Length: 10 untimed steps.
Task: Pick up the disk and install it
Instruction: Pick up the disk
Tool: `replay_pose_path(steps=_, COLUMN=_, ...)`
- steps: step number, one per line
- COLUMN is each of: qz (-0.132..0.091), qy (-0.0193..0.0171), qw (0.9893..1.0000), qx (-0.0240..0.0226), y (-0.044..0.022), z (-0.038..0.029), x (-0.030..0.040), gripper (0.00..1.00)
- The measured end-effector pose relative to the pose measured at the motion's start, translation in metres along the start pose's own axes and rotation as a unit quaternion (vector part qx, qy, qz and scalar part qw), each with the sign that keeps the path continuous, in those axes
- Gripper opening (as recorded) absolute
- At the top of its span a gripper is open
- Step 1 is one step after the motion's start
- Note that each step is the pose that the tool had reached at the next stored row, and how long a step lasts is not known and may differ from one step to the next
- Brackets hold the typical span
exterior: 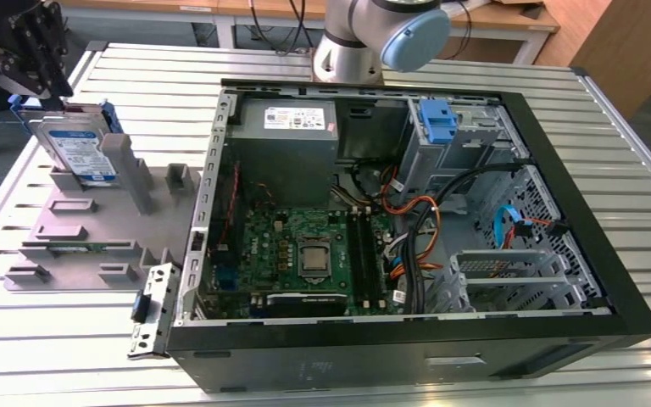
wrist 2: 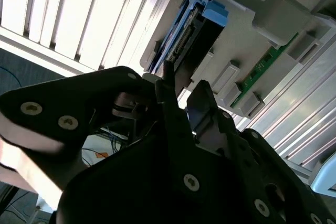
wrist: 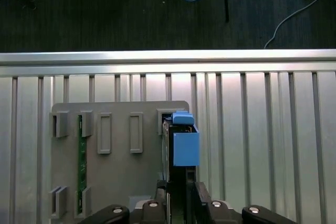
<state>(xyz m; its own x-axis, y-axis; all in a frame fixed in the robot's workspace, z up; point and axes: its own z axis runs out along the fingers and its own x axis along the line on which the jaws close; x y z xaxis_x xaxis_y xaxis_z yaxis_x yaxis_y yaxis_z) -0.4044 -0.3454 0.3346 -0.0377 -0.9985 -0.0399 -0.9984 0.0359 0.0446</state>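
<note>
1. The claw, fingers parted and empty, hangs just above the disk.
2. The disk stands on edge in the grey holder, upper left of the exterior view, its thin top edge in line with the claw's gap.

Bright, even light falls from overhead on the ribbed table. Its slats glare nearly white in the second wrist view, most strongly along the table's edge rail, while the floor beyond that edge is dim. In the exterior view the inside of the computer case lies in soft shadow below its walls. In the second wrist view the gripper is a near-black, underexposed mass, out of focus close to the lens, with a pale blown-out blur beside it.
</note>
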Motion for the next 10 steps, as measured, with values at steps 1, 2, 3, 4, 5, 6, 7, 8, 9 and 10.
replay_pose_path(steps=1, qz=0.0, qy=0.0, qw=1.0, qx=0.0, y=0.0, z=0.0, x=0.0, gripper=0.35)
replay_pose_path(steps=2, qz=0.0, qy=0.0, qw=1.0, qx=0.0, y=0.0, z=0.0, x=0.0, gripper=0.41)
replay_pose_path(steps=3, qz=0.0, qy=0.0, qw=1.0, qx=0.0, y=0.0, z=0.0, x=0.0, gripper=0.47)
replay_pose_path(steps=4, qz=0.0, qy=0.0, qw=1.0, qx=0.0, y=0.0, z=0.0, x=0.0, gripper=0.47)
replay_pose_path(steps=5, qz=0.0, qy=0.0, qw=1.0, qx=0.0, y=0.0, z=0.0, x=0.0, gripper=0.52)
replay_pose_path(steps=6, qz=0.0, qy=0.0, qw=1.0, qx=0.0, y=0.0, z=0.0, x=0.0, gripper=0.52)
replay_pose_path(steps=7, qz=0.0, qy=0.0, qw=1.0, qx=0.0, y=0.0, z=0.0001, x=0.0, gripper=0.58)
replay_pose_path(steps=8, qz=0.0, qy=0.0, qw=1.0, qx=0.0, y=0.0, z=0.0001, x=0.0, gripper=0.58)
replay_pose_path(steps=9, qz=0.0, qy=0.0, qw=1.0, qx=0.0, y=0.0, z=0.0, x=0.0, gripper=0.64)
replay_pose_path(steps=10, qz=0.0, qy=0.0, qw=1.0, qx=0.0, y=0.0, z=0.0001, x=0.0, gripper=0.64)
